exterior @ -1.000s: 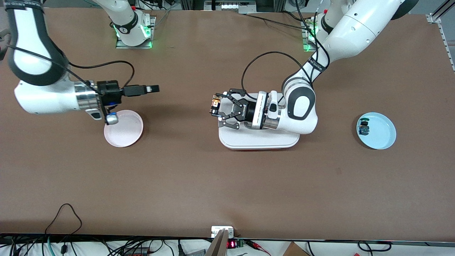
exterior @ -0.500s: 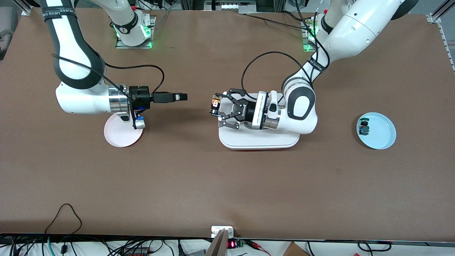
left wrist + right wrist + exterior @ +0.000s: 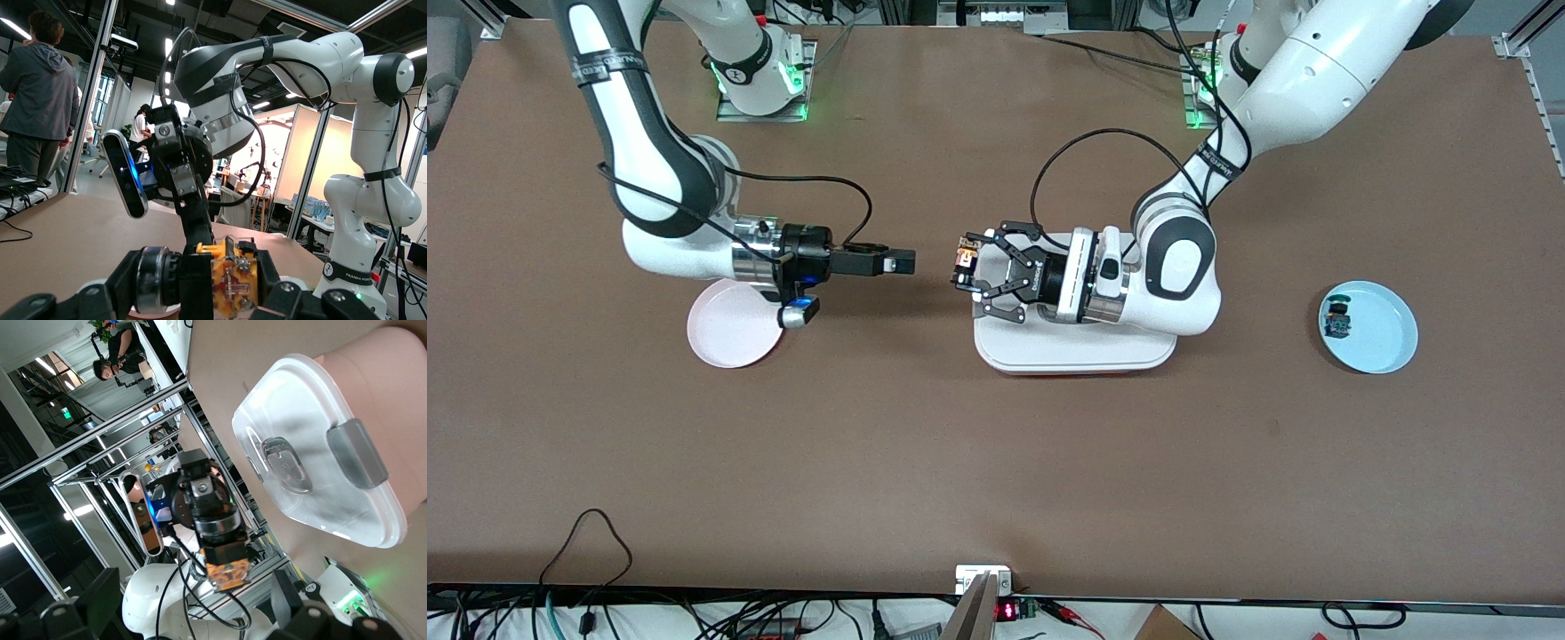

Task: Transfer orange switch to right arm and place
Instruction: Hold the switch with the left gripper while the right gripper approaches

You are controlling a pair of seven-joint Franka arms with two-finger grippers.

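The tiny black-bodied push-button switch with its orange cap and coppery-tan end (image 3: 964,258) is pinched between the fingertips of the left arm's black linkage-fingered end effector (image 3: 969,269), held in the air just over the edge of the white rounded-rectangle plastic lid (image 3: 1067,351) of the tall pinkish container standing on the brown worktop (image 3: 996,462). The right arm's slim black end effector (image 3: 907,261) hangs level with the switch, near it but not touching, toward the right arm's end of the worktop from the lid; its fingers are spread wide.

The switch looks light, rigid and hard-shelled, so it should need little squeeze. Its smooth plastic sides may slip, and the thin metal contacts seen in the left wrist view (image 3: 233,287) could probably bend. The left fingers cover the body's flanks, so the free orange-capped end facing the right arm seems the sensible place to grip, across flat faces.

The round pale pink plate (image 3: 729,333), under the right arm's wrist, is a likely setting-down spot.
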